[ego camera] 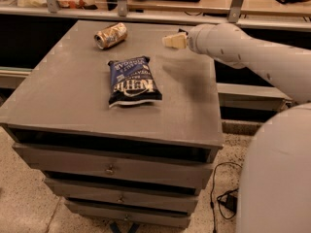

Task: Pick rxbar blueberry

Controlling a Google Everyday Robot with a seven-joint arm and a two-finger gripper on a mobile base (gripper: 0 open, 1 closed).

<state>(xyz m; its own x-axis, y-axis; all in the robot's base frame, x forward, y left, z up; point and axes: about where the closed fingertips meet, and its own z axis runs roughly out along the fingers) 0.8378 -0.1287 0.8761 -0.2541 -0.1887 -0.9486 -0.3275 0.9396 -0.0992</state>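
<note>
My gripper [171, 41] is cream-coloured and sits low over the far right part of the grey cabinet top [68, 98], at the end of my white arm [243, 52], which reaches in from the right. Only a dark corner of the rxbar blueberry shows behind the gripper; the rest is covered by the gripper and the wrist. A large dark-blue chip bag [132, 80] with white lettering lies in the middle of the top, left of and nearer than the gripper. A crushed gold-tan can [111, 35] lies at the far left.
The cabinet has several drawers [112, 166] below the top. A railing with posts [121, 4] runs behind it. A black cable and plug [226, 198] lie on the floor at the right. Part of my white arm [277, 178] fills the lower right.
</note>
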